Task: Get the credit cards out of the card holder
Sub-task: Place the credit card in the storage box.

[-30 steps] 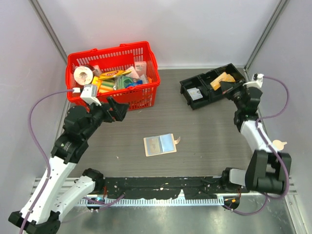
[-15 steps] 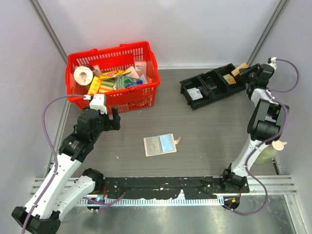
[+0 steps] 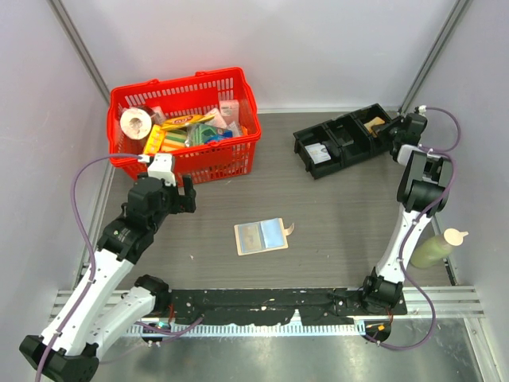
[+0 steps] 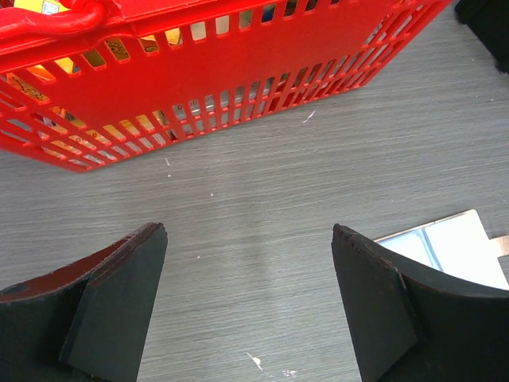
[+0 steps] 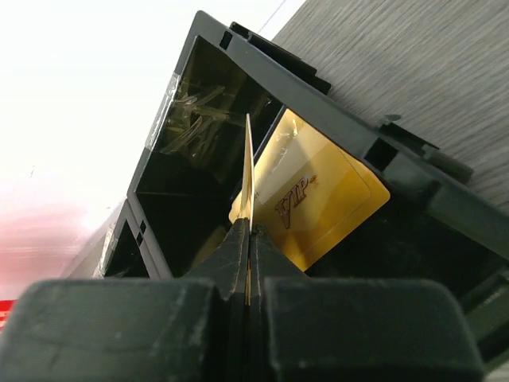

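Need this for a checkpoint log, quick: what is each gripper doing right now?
Left gripper: open, holding nothing.
Right gripper: shut on a thin card, held edge-on over the black tray.

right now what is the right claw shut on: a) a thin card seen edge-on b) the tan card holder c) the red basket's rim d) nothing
a: the right claw is pinched on a thin card held edge-on over the black tray, while the card holder lies far from it
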